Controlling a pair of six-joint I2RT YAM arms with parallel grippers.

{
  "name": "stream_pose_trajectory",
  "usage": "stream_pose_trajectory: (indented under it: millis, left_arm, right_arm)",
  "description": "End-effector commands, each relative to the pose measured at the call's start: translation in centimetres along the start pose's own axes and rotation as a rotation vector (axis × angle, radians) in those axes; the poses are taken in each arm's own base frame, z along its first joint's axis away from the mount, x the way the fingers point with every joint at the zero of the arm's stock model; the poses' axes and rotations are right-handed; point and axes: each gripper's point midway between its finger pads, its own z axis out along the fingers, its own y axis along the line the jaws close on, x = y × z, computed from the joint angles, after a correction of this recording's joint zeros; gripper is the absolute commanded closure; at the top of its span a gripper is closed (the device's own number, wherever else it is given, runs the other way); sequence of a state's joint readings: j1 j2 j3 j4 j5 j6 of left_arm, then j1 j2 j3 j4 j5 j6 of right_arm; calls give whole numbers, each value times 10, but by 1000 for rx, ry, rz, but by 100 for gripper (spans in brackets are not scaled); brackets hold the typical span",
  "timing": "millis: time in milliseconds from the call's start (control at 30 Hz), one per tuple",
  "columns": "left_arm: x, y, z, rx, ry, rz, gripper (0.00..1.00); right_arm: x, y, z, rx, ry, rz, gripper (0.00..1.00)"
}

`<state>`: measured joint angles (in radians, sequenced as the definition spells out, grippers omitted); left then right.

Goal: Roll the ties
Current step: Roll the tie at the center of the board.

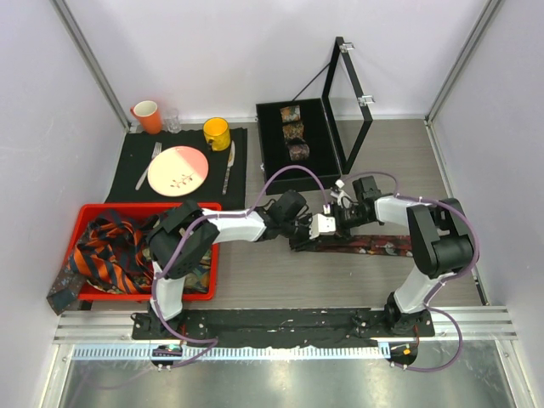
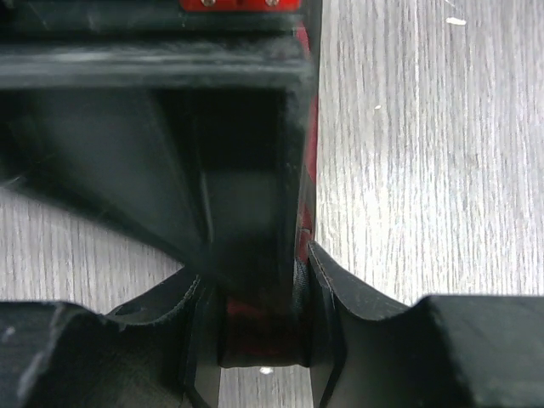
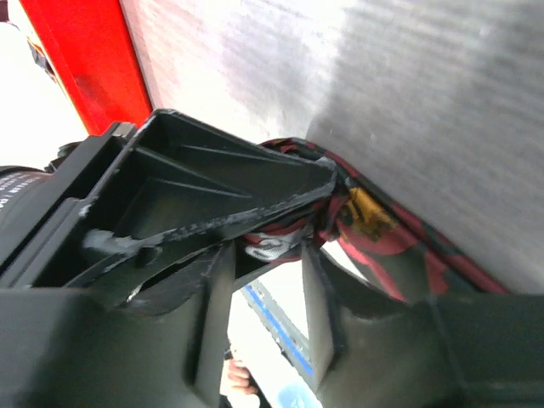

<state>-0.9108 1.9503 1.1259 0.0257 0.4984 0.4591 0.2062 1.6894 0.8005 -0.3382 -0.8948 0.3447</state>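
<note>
A dark red patterned tie lies flat across the table in the top view, running right from where the two grippers meet. My left gripper reaches in from the left and is shut on the tie's left end. In the left wrist view, red fabric fills the narrow gap of the left gripper. My right gripper comes from the right, rolled on its side. The right gripper pinches the same end of the tie at its tips, touching the left gripper's finger.
A red bin at the left holds several loose ties, among them orange-navy striped ones. An open black box behind holds three rolled ties. A placemat with a plate, cutlery and cups is at the back left.
</note>
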Motion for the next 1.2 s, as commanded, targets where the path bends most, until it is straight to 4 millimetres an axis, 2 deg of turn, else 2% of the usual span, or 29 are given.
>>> stream_pose_trajectory:
  millis: [0,33,67,100,200,233,333,433,567,767,967,1167]
  left_arm:
    - [62,-26,2,71,196,-91,79]
    - [64,-27,2,73,204,-95,79]
    - [64,-26,1,72,203,-97,78]
    - [64,-28,0,77,201,-100,77]
    - [63,-29,-3,88,189,-106,72]
    - [59,-27,-5,89,167,-107,63]
    - [52,-21,-9,78,115,-131,48]
    - [38,-14,-12,74,33,-154,40]
    - [15,-1,-13,43,-72,-120,39]
    - [-5,3,-11,49,-144,-102,38]
    - [-7,7,-7,48,-151,-108,38]
    - [-2,8,-1,46,-140,-133,43]
  right_arm:
    - [-16,-7,14,0,-69,-45,78]
    - [-12,-13,15,24,-55,-32,85]
    - [-8,-18,16,38,-41,-55,98]
    - [-5,-25,16,62,-23,-50,99]
    - [4,-46,11,150,16,-49,99]
    - [8,-52,9,171,30,-36,99]
    - [12,-72,4,234,44,-2,99]
    - [12,-82,2,260,52,34,99]
    - [11,-87,0,291,55,56,99]
    - [8,-100,-4,344,61,96,99]
    - [6,-114,-9,395,75,143,99]
    - [4,-114,-7,390,85,137,99]
